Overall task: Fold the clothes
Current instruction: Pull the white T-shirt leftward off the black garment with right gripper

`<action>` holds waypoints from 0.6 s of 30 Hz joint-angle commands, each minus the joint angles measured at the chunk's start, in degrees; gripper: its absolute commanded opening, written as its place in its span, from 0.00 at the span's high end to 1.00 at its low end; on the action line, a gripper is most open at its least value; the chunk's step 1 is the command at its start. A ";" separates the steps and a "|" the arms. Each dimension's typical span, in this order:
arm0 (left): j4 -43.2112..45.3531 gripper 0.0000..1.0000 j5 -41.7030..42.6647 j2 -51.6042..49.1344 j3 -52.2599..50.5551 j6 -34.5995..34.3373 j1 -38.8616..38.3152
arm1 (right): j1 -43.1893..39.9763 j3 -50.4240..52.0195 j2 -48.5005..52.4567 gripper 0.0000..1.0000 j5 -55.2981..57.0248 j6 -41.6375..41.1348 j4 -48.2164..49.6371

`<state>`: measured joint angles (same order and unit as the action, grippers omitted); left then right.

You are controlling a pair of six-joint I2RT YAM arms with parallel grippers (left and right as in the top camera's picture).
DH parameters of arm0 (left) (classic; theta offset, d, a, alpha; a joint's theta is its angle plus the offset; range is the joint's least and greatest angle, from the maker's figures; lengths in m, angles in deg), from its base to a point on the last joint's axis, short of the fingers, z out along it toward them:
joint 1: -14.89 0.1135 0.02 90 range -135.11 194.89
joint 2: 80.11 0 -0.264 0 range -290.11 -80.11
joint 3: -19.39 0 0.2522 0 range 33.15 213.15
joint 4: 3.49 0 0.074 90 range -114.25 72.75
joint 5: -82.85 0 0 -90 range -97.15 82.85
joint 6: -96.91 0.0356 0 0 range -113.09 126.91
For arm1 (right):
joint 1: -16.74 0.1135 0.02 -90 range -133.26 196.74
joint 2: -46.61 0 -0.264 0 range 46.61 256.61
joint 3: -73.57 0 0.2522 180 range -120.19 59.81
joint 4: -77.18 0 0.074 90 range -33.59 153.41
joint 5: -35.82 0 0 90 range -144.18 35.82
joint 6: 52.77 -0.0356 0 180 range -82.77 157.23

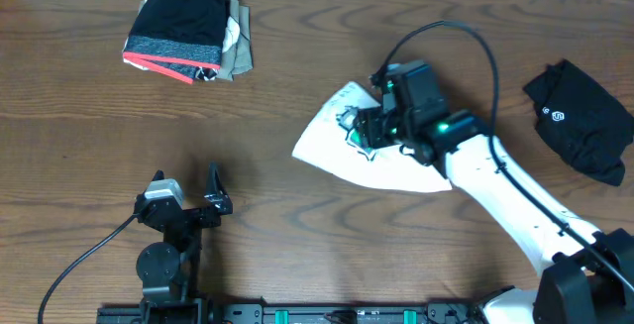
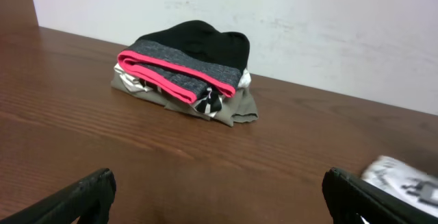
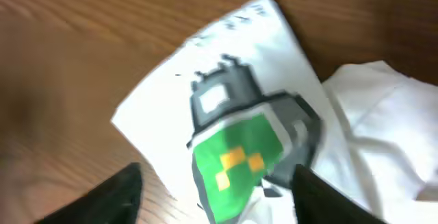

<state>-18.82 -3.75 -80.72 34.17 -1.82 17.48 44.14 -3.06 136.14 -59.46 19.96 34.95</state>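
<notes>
Okay, white shirt [image 1: 396,161] lies on the table [image 1: 297,255] a bit right of centre, folded into a rough wedge w/ its point toward the left. The right wrist view shows its upper layer flat, w/ a blocky grey-and-green print [image 3: 239,142] facing up and looser wrinkled cloth bunched at the right. Image is blurred there, so no finer detail.

Right gripper [image 1: 359,131] sits over the shirt's upper left part. Its fingers [image 3: 102,196] stand apart w/ the print between them, nothing pinched; can't tell if the tips touch the cloth.

Black garment [image 1: 580,121] w/ a small white logo lies crumpled near the table's right edge, well apart from the shirt and on the far side of the right arm.

Far left corner: a stack of folded clothes [image 1: 188,27], black on top w/ a grey band and pink-red trim, olive and white pieces under it. In the left wrist view the stack [image 2: 185,70] sits near the pale wall [image 2: 308,25].

Left gripper [image 1: 186,193] is at the near left of the table, well apart from all garments, fingers [image 2: 75,200] spread wide and holding nothing. A black cable [image 1: 89,255] trails from that arm toward the near edge.
</notes>
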 commanded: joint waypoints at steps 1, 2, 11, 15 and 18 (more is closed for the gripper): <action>-2.27 0.02 -0.24 0.37 -0.79 0.76 0.24 | -0.02 -0.52 -0.42 0.27 10.64 0.74 -0.79; -2.27 0.02 -0.24 0.37 -0.79 0.76 0.24 | -0.79 -0.63 -1.03 0.25 12.57 0.22 -1.25; -2.27 0.02 -0.24 0.37 -0.79 0.76 0.24 | -14.75 -0.72 -3.93 0.27 5.77 0.04 -5.49; -2.27 0.02 -0.24 0.37 -0.79 0.76 0.24 | -18.21 -0.63 -1.22 0.33 -3.21 5.07 -7.21; -2.27 0.02 -0.24 0.37 -0.79 0.76 0.24 | -18.71 -0.59 1.81 0.32 -4.37 4.35 -8.50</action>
<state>-18.82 -3.75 -80.69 34.17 -1.84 17.48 25.76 -3.15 135.10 -58.54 22.64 27.19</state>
